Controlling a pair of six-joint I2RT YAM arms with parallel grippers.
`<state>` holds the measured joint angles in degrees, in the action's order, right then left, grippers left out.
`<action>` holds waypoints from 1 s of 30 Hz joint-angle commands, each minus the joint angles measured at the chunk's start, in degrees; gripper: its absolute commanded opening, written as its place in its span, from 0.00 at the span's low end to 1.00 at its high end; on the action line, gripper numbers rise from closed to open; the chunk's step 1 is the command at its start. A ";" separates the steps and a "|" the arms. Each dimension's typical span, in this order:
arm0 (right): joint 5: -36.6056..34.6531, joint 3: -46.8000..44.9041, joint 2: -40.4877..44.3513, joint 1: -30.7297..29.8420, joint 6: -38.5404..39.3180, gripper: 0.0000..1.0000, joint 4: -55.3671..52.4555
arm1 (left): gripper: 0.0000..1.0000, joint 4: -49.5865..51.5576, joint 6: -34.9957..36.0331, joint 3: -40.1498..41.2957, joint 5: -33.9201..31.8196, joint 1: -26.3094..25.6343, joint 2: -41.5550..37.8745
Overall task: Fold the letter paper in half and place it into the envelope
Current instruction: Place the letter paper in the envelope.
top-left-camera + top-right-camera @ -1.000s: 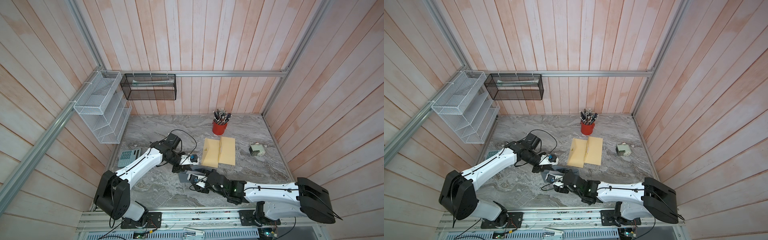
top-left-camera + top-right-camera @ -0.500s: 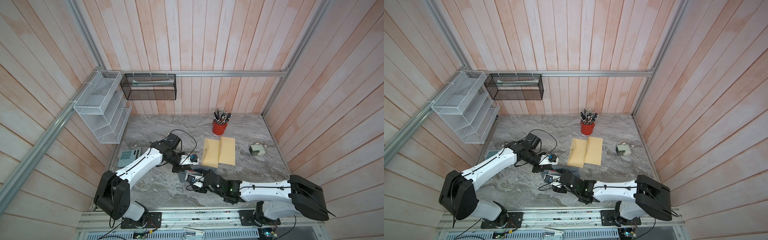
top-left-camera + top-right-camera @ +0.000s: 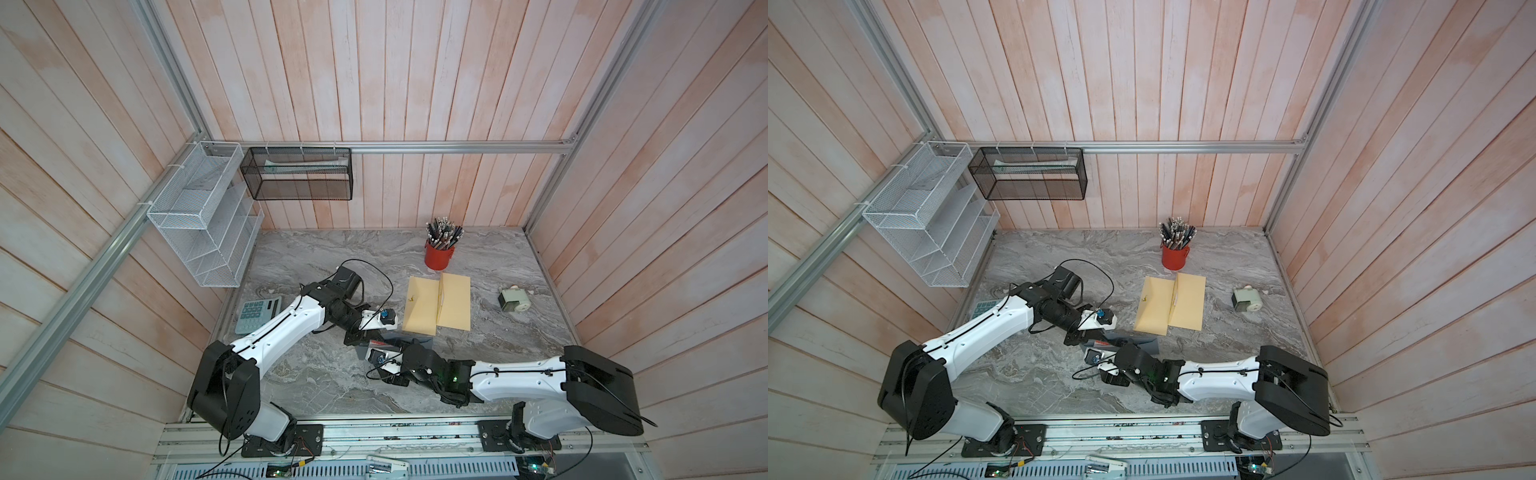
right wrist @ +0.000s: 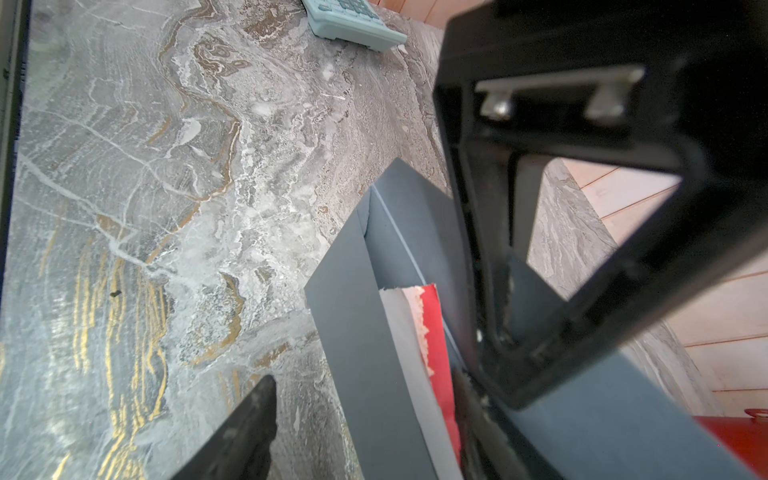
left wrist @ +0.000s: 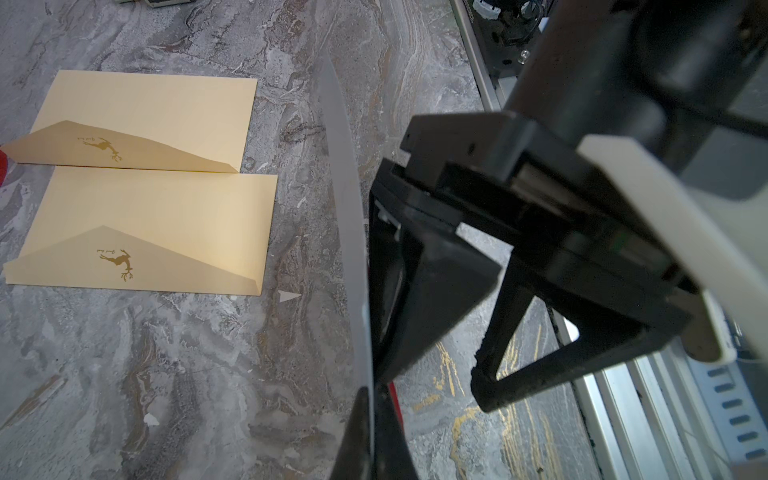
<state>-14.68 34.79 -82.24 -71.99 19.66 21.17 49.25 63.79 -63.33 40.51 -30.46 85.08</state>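
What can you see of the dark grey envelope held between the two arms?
The dark grey envelope is matte paper, creased along one side and gaping open. A red-and-white sheet with a ragged edge sits inside. It is held on edge over the marble table, beside two tan envelopes. The left pincer is shut on one edge; the right pincer stands open, straddling one wall.
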 commanded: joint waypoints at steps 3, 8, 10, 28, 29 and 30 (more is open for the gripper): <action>-0.84 0.79 1.88 -0.12 -1.71 0.68 -0.34 | 0.00 1.11 -0.46 -0.74 3.15 -0.26 0.08; -0.95 -0.30 7.33 -0.14 -2.87 0.69 -2.84 | 0.00 1.11 -0.42 -0.58 3.03 -0.27 0.19; 0.00 -0.88 9.34 -0.17 -3.30 0.69 -3.46 | 0.00 1.25 -0.43 -0.74 3.12 -0.28 0.27; 2.04 -1.75 6.97 -1.93 -5.06 0.69 -1.55 | 0.00 1.32 -0.51 -0.67 2.94 -0.27 0.57; 1.99 -1.78 6.63 -1.93 -5.15 0.69 -1.32 | 0.00 1.30 -0.55 -0.65 2.95 -0.30 0.61; 1.89 -1.82 6.36 -1.95 -5.09 0.69 -1.06 | 0.00 1.29 -0.52 -0.70 2.98 -0.30 0.60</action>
<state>-13.41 33.32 -75.05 -73.58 15.79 18.26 49.76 63.59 -63.33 42.00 -30.46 85.10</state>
